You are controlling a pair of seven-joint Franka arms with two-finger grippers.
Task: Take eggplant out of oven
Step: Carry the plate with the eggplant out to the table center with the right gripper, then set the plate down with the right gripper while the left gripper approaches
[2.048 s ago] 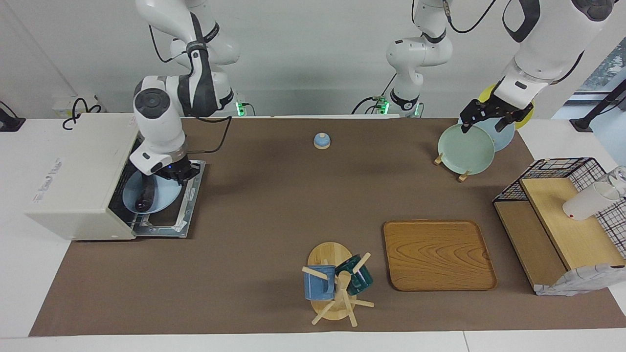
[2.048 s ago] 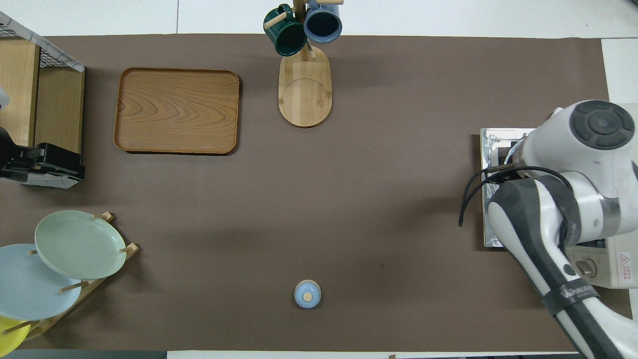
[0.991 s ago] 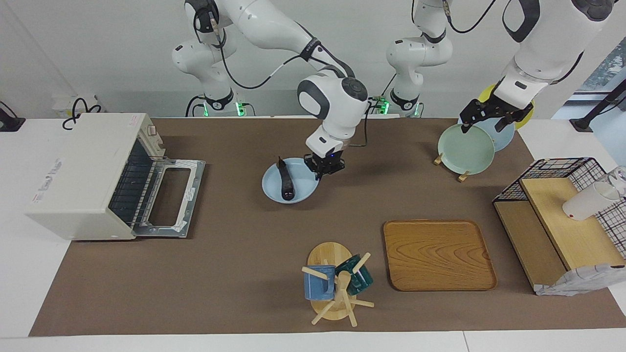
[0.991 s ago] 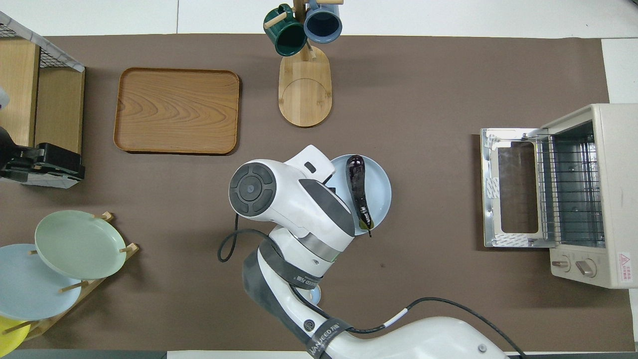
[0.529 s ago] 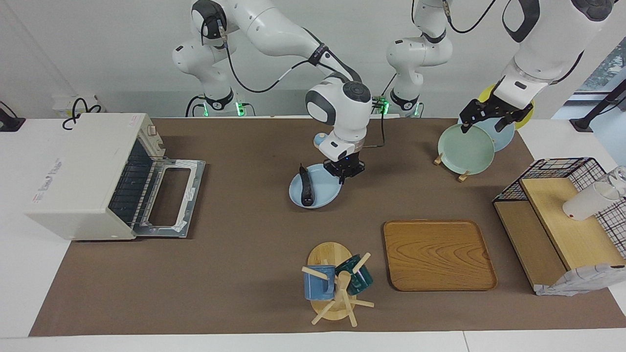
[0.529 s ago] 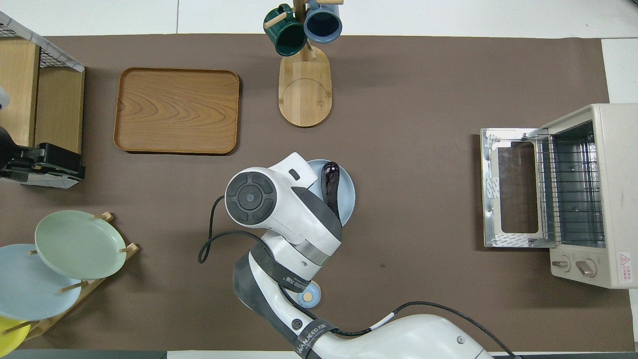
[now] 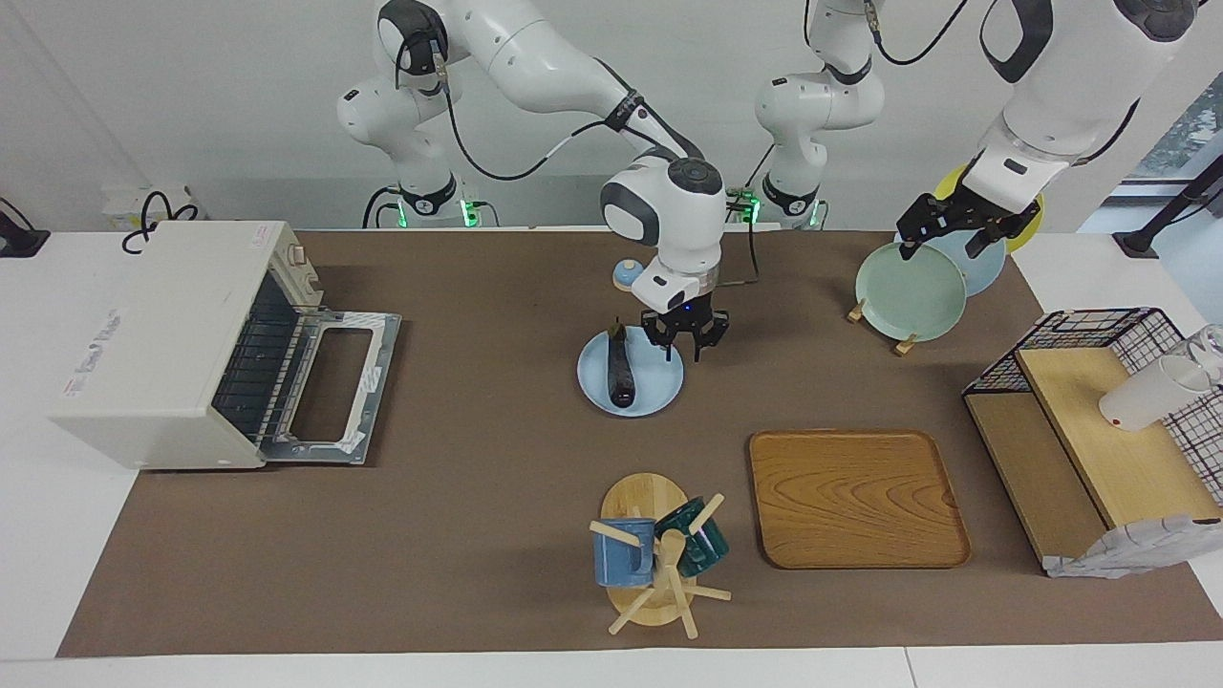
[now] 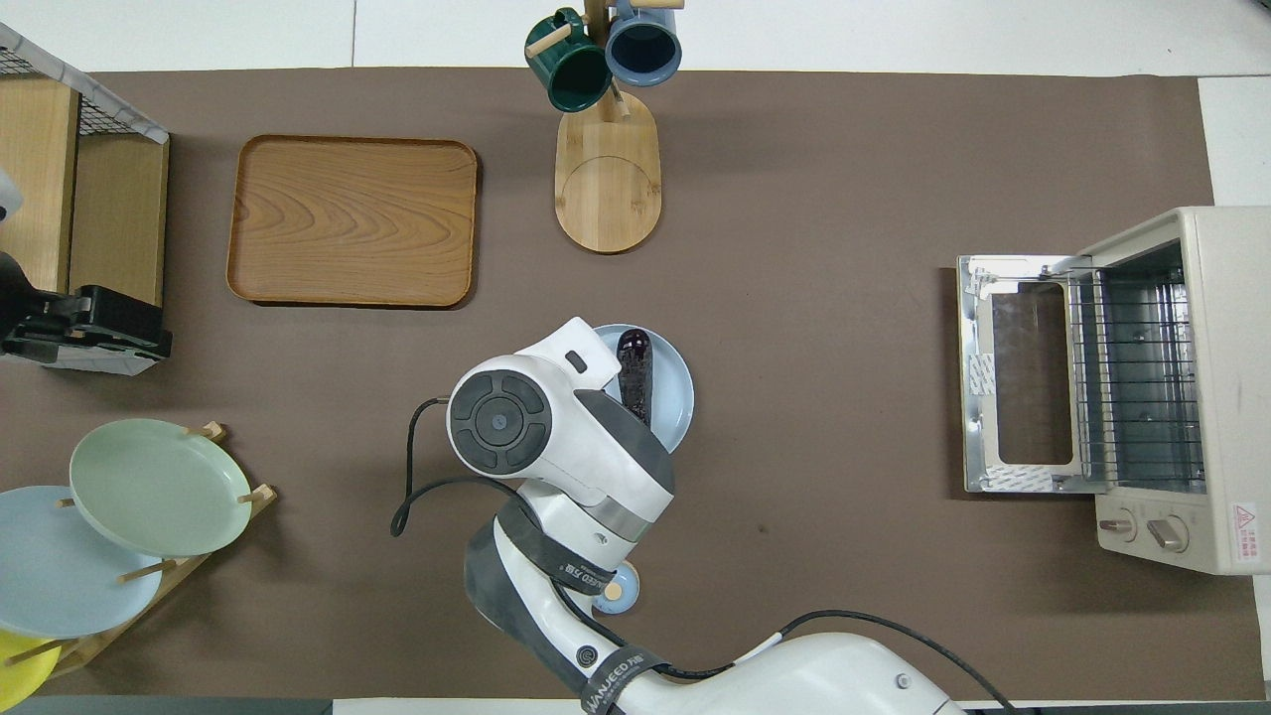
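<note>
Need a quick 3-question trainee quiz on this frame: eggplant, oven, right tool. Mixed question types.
1. True or false: the eggplant lies inside the oven.
2. Multiple choice: the eggplant rests on A) the wooden tray, B) the light blue plate, C) the oven's wire rack.
3. Short answer: how do the right tool's fingers stand, and where is it?

Key
1. False. It lies out on the plate, mid-table; the oven door hangs open and the rack is bare.
2. B.
3. Open, holding nothing, over the plate's rim toward the left arm's end of the table. The left tool waits over the plate rack.
</note>
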